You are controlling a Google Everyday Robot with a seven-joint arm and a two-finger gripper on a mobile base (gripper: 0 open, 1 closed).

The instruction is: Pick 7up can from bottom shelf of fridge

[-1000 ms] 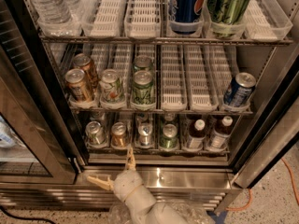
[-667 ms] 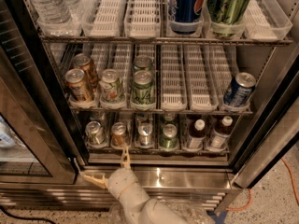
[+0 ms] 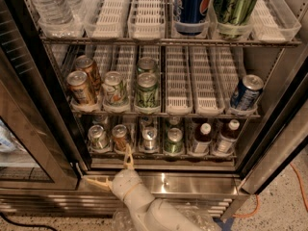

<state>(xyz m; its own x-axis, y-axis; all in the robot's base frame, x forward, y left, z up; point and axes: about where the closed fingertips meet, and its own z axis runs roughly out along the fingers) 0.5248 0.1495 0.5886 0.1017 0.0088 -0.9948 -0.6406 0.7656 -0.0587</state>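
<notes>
The fridge (image 3: 163, 184) stands open, with its steel base at the bottom of the camera view. The bottom shelf (image 3: 159, 154) holds a row of small cans and two dark white-capped bottles (image 3: 214, 137). The 7up can (image 3: 97, 136), silver-lidded with a pale silvery-green side, stands at the row's left end, next to a copper-brown can (image 3: 120, 136). My gripper (image 3: 111, 170) is open and empty, just below and in front of the shelf's left part. One finger (image 3: 128, 158) points up at the shelf edge and the other (image 3: 96, 182) points left.
A silver can (image 3: 150, 138) and a darker green can (image 3: 173, 140) stand right of the copper-brown one. The middle rack holds larger cans (image 3: 147, 89) and a blue can (image 3: 246, 92). The glass door (image 3: 24, 129) hangs open on the left. An orange cable (image 3: 298, 186) lies on the floor.
My gripper has moved a little left toward the front edge of the bottom shelf. The copper-brown can has shifted slightly left; the other cans and the bottles have not moved.
</notes>
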